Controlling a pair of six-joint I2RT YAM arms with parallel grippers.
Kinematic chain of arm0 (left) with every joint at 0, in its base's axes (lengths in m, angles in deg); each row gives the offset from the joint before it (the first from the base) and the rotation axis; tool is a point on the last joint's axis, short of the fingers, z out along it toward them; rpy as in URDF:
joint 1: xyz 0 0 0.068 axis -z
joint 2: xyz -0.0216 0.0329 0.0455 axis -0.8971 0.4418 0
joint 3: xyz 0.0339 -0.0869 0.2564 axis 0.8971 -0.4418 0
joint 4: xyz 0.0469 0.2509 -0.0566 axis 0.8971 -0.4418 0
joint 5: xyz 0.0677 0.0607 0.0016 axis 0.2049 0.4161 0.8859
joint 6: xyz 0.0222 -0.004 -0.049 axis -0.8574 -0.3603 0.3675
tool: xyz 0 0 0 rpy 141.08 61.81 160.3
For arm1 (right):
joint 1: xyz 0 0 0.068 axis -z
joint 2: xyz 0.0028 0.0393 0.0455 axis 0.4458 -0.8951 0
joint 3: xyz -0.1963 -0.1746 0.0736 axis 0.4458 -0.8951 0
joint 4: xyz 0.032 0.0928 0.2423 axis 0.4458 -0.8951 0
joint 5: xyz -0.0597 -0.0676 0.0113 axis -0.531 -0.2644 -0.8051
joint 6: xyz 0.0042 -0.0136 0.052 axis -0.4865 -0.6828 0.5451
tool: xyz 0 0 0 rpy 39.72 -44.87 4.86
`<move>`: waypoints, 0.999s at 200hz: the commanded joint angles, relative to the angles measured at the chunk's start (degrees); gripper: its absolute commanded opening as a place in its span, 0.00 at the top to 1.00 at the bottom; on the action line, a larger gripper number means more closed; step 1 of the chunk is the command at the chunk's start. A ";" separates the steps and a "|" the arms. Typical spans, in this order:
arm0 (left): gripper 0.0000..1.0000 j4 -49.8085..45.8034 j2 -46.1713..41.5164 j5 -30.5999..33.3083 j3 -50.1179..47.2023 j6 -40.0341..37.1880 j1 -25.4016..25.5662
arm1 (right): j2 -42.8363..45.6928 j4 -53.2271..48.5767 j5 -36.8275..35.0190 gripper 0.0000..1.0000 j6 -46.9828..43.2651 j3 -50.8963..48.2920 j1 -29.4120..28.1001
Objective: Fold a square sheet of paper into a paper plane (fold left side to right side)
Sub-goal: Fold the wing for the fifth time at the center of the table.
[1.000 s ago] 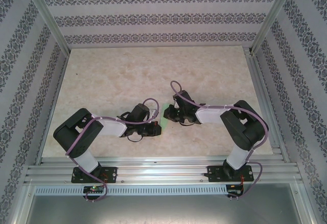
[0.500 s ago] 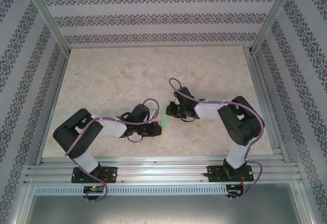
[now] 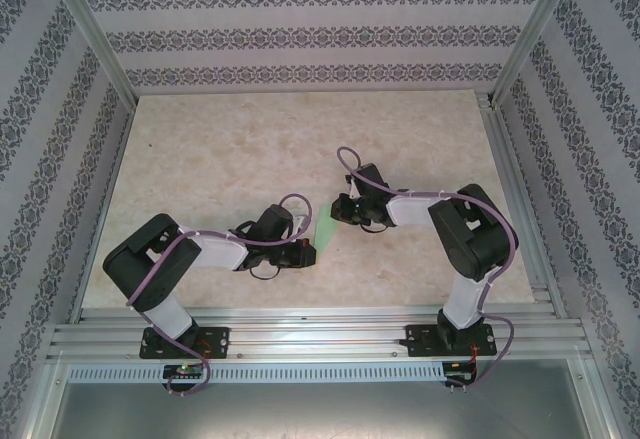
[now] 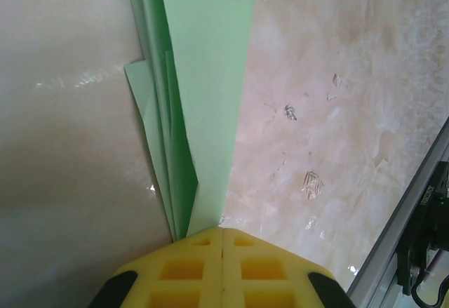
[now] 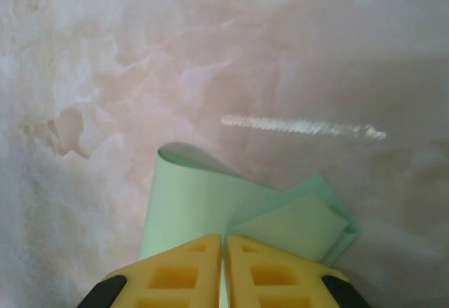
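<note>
Spreading across most of the overhead view, the marble-patterned table (image 3: 200,149) sits between patterned wallpaper walls (image 3: 320,34), with the left arm (image 3: 160,264) reaching in from 7 o'clock and the right arm (image 3: 470,244) from 5 o'clock. Between their wrists, a little toward 6 o'clock from the table's middle, lies the mint-green paper (image 4: 207,62), already folded into a narrow strip of several layers. The left gripper (image 4: 222,231) has its 7 o'clock end and the right gripper (image 5: 224,239) its 1 o'clock end. Seen from the left wrist, the yellow fingers are pressed together with the stacked layers pinched between them, and the strip runs off toward 12 o'clock. Seen from the right wrist, the fingers stand almost together, clamped on a flap whose far edge curls up off the table at 11 o'clock, while a second folded layer splays toward 3 o'clock. The step in hand looks like carrying one side over onto the other. It will likely go best if the left grip acts purely as an anchor. The right should swing its flap across in a low arc, without tugging the thin sheet out of that anchor, and let go only once the edges line up, so that the crease lands straight. No brand, label or lettering can be read: the wallpaper is ornament only, and the small boards at the arm bases are too small to make out.
</note>
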 commanded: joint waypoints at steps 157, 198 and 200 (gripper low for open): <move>1.00 -11.08 -0.07 0.76 -4.34 0.05 3.11 | 4.74 -4.70 -6.04 0.87 -4.72 4.78 10.09; 1.00 -11.22 0.13 0.77 -4.07 -0.04 3.23 | 12.33 -1.18 -3.89 0.86 3.80 -2.37 0.50; 1.00 -11.22 0.10 0.81 -4.05 -0.02 3.22 | 12.33 -0.82 -3.83 0.86 4.30 -2.64 -0.08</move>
